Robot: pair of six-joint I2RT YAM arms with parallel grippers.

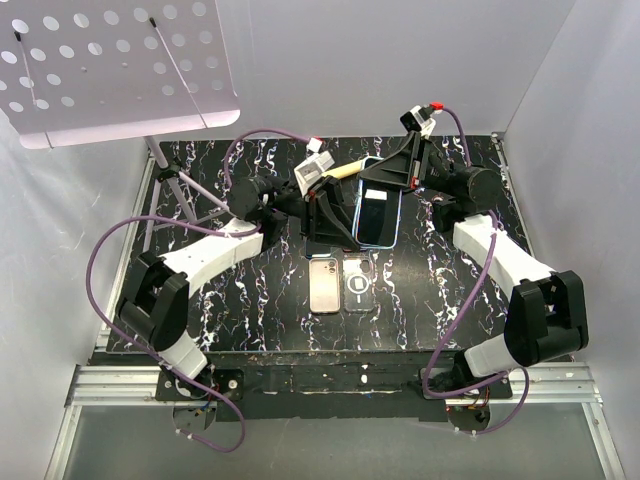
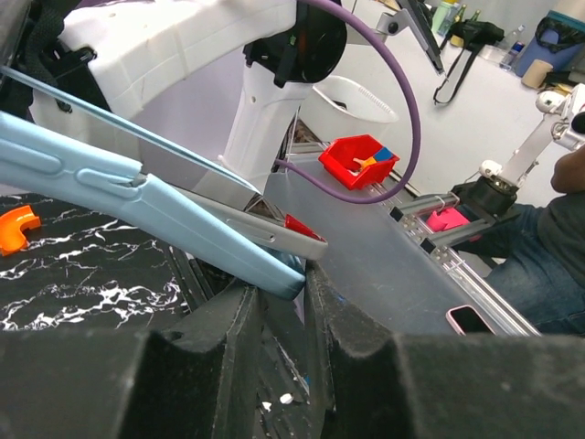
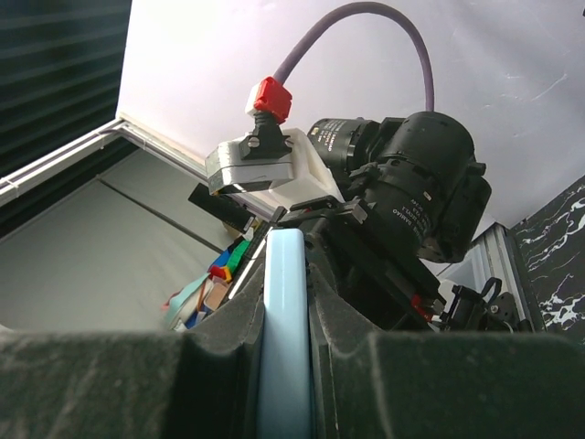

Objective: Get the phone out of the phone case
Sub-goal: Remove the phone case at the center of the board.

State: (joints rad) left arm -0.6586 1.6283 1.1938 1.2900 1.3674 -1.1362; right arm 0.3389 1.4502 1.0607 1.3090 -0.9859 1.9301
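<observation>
A phone with a dark screen (image 1: 376, 218) sits in a light blue case (image 1: 398, 222) and is held up above the black marbled table (image 1: 250, 290). My left gripper (image 1: 335, 212) grips it from the left and my right gripper (image 1: 388, 182) from the far end. In the left wrist view the blue case (image 2: 164, 206) runs down into my shut left gripper (image 2: 285, 293). A grey phone edge (image 2: 265, 233) lies along the case there. In the right wrist view my right gripper (image 3: 285, 274) is shut on the blue case edge (image 3: 284, 384).
A rose-coloured phone (image 1: 324, 285) and a clear case with a ring (image 1: 357, 283) lie side by side on the table below the held phone. A perforated white board on a tripod (image 1: 110, 70) stands at the back left. An orange piece (image 2: 18, 229) lies on the table.
</observation>
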